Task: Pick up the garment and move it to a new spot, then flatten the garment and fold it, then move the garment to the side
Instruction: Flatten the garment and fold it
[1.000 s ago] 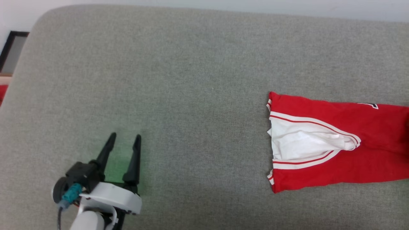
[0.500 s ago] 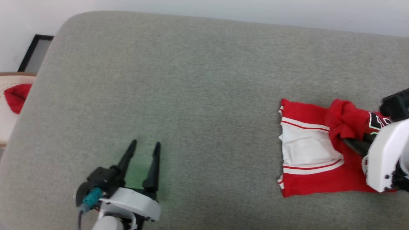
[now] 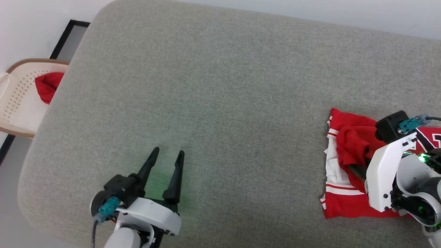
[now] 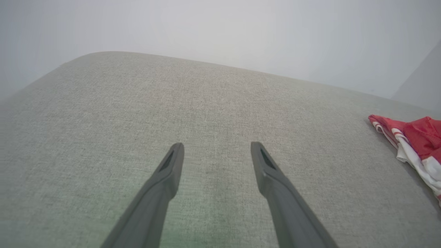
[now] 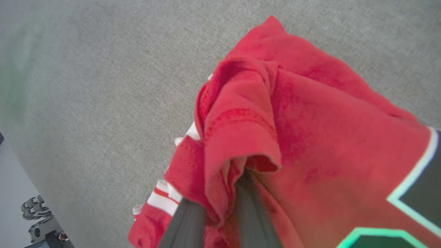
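The garment, a red jersey with white striped trim, lies bunched at the right edge of the grey cushion. My right gripper is shut on a red fold of it, lifted over the white part. In the right wrist view the fold drapes over the two fingers, whose tips are buried in the cloth, and a corner of the black number shows at the lower right. My left gripper rests open over bare cushion at the lower left, far from the garment. The left wrist view shows it holding nothing, with the garment at the far right.
A cream perforated plastic basket stands off the cushion's left edge with a small red cloth in it. A black-framed panel lies on the floor behind it. A pale wall runs along the far side.
The camera has swung, shifting the whole picture. My right gripper has come into view gripping a red fold of the garment, which was flat and is now bunched. The left gripper stays open.
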Motion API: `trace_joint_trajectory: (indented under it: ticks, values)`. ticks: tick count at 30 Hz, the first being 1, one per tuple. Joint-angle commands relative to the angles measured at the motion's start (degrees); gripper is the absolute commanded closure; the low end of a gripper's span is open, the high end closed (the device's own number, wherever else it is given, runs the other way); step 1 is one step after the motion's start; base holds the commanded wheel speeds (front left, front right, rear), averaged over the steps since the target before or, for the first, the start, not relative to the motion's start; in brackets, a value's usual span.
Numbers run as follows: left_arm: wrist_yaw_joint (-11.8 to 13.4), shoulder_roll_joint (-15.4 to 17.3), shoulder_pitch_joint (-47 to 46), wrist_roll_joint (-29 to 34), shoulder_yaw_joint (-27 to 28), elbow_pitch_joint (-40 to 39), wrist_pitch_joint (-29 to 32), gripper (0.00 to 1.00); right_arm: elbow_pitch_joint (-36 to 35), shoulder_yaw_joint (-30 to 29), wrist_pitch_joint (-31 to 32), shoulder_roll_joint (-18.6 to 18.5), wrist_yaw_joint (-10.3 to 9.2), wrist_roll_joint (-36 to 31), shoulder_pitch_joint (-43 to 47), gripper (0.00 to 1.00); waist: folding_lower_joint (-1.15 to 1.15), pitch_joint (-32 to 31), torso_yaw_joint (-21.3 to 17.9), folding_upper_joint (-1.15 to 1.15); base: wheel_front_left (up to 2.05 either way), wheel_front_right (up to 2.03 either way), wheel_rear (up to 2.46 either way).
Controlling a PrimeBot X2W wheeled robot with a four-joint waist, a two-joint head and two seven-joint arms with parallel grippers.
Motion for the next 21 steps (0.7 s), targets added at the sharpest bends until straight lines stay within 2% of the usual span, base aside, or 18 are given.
trace_joint_trajectory:
  ticks: [1, 13, 21]
  values:
    - [-0.11, 0.36, -0.07, -0.50, 0.34, 0.19, 0.01, 0.00, -0.10, 0.93, -0.84, 0.08, -0.04, 0.46, -0.86, 0.00, 0.00, -0.69, -0.59, 0.00, 0.00, 0.00, 0.00]
    - [-0.11, 2.62, 1.27, -0.81, 1.79, 0.70, 0.01, 0.00, -0.76, 0.53, -7.88, -1.35, -0.04, 4.51, -0.79, 0.00, 0.00, -4.33, -6.74, 0.00, 0.00, 0.00, 0.00]
    - [-0.12, 3.99, 1.61, -2.77, 1.90, 2.57, 0.01, 0.00, 3.86, 2.33, -23.05, -3.57, -0.04, 6.73, 0.27, 0.00, 0.00, -6.81, -10.89, 0.00, 0.00, 0.00, 0.00]
